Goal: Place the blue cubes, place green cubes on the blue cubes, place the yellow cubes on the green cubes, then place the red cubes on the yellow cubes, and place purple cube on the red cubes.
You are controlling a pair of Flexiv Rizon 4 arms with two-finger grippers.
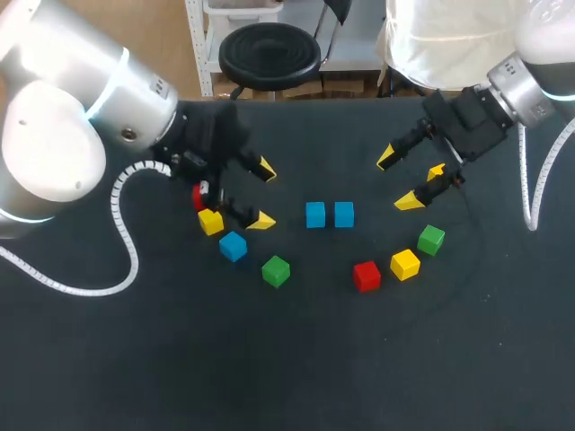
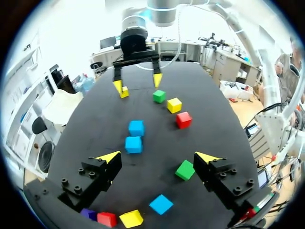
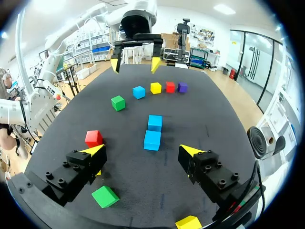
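Two tools hang empty with fingers spread: the left tool [image 1: 264, 194] just beside a yellow cube [image 1: 210, 221] and a loose blue cube [image 1: 233, 245], the right tool [image 1: 398, 181] near a green cube [image 1: 431, 239]. Between them, two blue cubes [image 1: 314, 215] sit slightly apart on the desk [image 1: 287, 359]. I'd judge the cubes light, rigid and flat-sided, so pinch two opposite side faces squarely.

The left arm [image 1: 63, 117] enters from upper left, the left gripper [image 1: 264, 195] spread wide. The right arm [image 1: 526, 85] enters from upper right, the right gripper [image 1: 398, 180] equally spread.
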